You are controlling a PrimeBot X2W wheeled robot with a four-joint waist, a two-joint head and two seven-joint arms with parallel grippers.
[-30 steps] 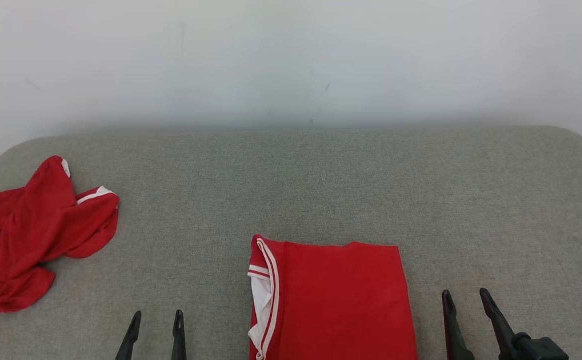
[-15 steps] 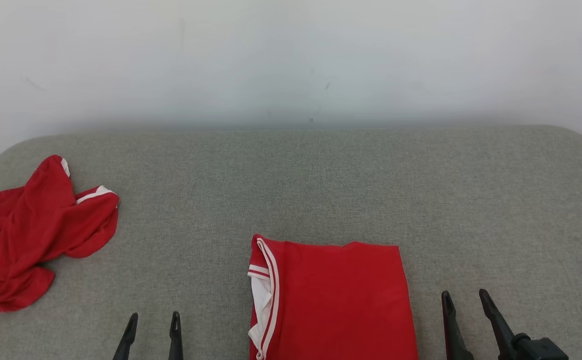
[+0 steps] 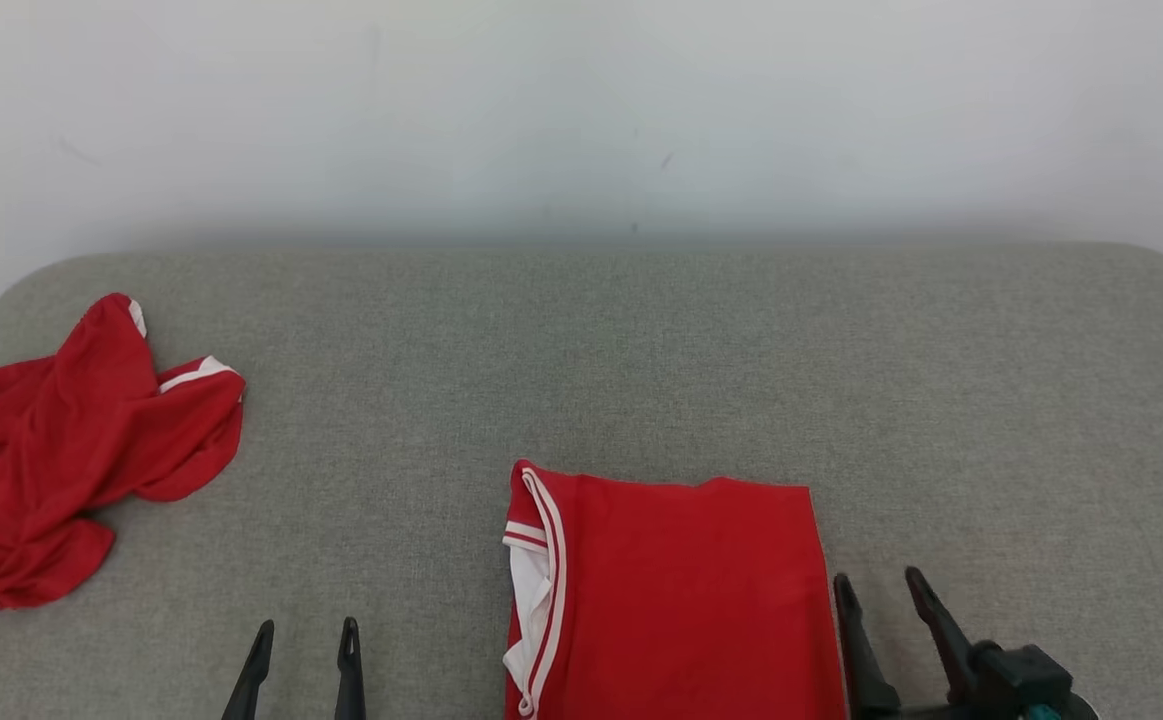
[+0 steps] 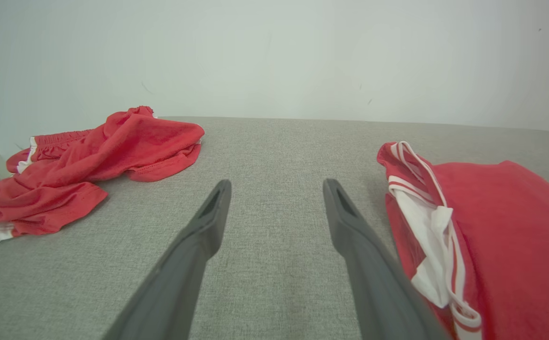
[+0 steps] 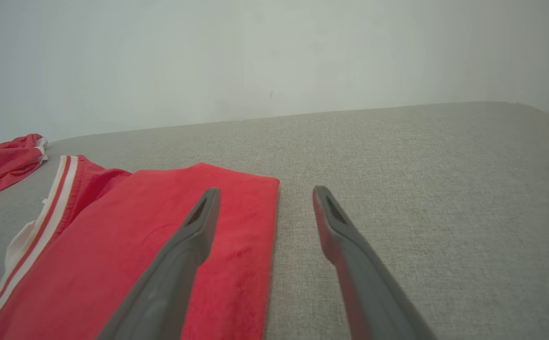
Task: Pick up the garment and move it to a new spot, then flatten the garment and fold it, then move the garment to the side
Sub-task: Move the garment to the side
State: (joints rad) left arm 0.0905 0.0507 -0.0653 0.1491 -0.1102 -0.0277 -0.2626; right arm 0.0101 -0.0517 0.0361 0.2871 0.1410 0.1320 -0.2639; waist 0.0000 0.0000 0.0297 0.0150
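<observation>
Surface: We work on a grey woven-cloth surface (image 3: 641, 350) with rounded far corners, set against a pale wall (image 3: 581, 120).
Task garment: The folded red fabric garment with white striped trim (image 3: 671, 600) lies flat at the middle of the near edge, a neat rectangle with its collar trim along the left side.
Other cloth: A crumpled red fabric garment with white trim (image 3: 71, 450) sits heaped at the left edge, well apart from the folded one.
Left gripper: Our left gripper (image 3: 306, 628) hovers at the near edge between the two cloths, nearer the folded one, with its jaws spread and empty.
Right gripper: Our right gripper (image 3: 877, 578) is at the folded garment's right side with its jaws spread and empty. In the right wrist view one finger lies over the red border and the other over bare grey cloth. Neither touches.
Stage: We judge the fold done and the move to the side still ahead.
Risk, layers: If we pinch only the top layer, the fold could open as we lift.
Risk, one-sided pull: Hauling from the right alone could twist the rectangle and spill the collar out.
Risk, drag: Sliding over the textured cloth could rumple the bottom layer.
Risk, placement: Going left, we might land it on the crumpled heap.
</observation>
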